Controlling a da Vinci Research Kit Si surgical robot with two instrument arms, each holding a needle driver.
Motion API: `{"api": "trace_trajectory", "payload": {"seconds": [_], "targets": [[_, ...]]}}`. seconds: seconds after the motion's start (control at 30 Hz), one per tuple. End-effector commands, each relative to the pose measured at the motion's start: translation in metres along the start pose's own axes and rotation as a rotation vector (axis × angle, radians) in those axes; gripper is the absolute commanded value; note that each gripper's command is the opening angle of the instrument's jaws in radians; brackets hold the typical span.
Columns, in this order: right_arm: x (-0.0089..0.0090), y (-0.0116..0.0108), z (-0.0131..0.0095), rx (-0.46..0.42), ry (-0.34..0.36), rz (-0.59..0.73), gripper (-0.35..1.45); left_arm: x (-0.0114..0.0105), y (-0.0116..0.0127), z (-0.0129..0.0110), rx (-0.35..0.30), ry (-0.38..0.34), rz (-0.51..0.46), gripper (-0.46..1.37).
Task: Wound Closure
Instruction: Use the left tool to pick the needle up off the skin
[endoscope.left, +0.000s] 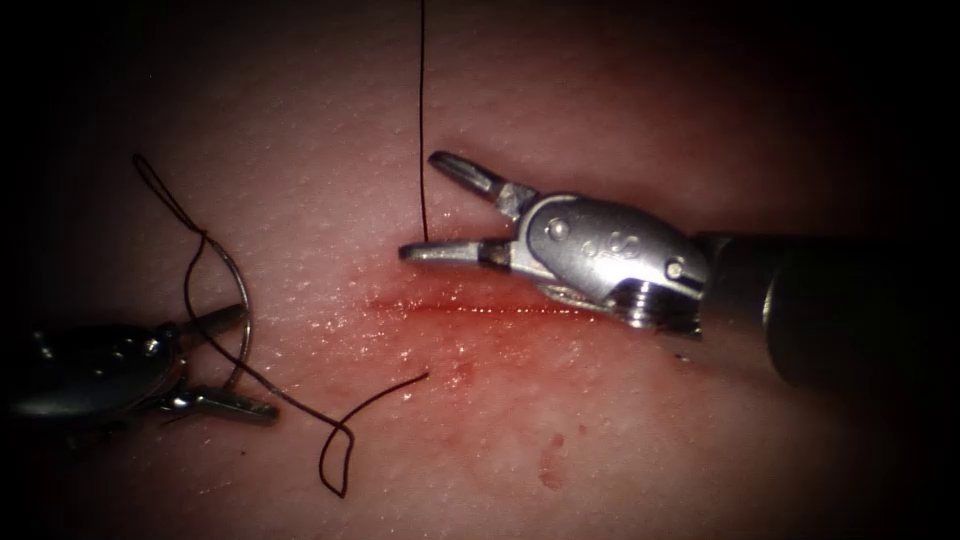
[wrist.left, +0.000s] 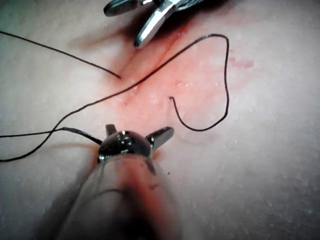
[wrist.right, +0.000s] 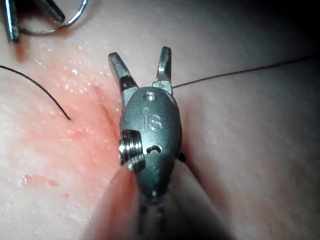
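Note:
The tissue (endoscope.left: 620, 440) has a red horizontal cut (endoscope.left: 480, 309). My right tool (endoscope.left: 420, 205) lies just above the cut's left end with its jaws open, holding nothing. A taut thread (endoscope.left: 423, 120) rises from the tissue between those jaws. At the lower left, left of the cut, my left tool (endoscope.left: 258, 362) is open. The curved needle (endoscope.left: 228, 262) lies on the tissue, not in it, and arcs across the left tool's jaw tips ungripped. Thread from the needle loops below the cut to where it enters the tissue. The right tool (wrist.right: 141, 57) shows the same open jaws beside the thread (wrist.right: 240, 72).
Red fluid (endoscope.left: 550, 465) wets the tissue around and below the cut. Slack thread (endoscope.left: 165, 195) loops above the left tool. In the left wrist view the open left tool (wrist.left: 139, 131) faces a thread curl (wrist.left: 227, 75) and the right tool (wrist.left: 145, 20).

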Motion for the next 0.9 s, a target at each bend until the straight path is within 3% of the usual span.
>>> {"api": "trace_trajectory", "payload": {"seconds": [0.03,0.3,0.57,0.9], "targets": [[-0.0001,-0.0001,0.0000,0.006,0.000,-0.001,1.42,-0.0003,0.0000,0.0004,0.001,-0.025,-0.006,0.75],[0.0000,-0.0004,-0.0005,0.007,-0.003,-0.005,1.41,-0.0019,-0.0008,0.0005,-0.002,-0.027,-0.030,0.73],[0.0000,-0.0005,-0.0005,0.005,-0.004,-0.006,1.41,-0.0010,-0.0008,-0.0008,0.001,-0.021,-0.029,0.69],[0.0001,-0.0009,-0.0007,0.012,-0.016,-0.012,1.42,-0.0029,-0.0025,0.0006,0.042,-0.046,-0.019,0.71]]}}
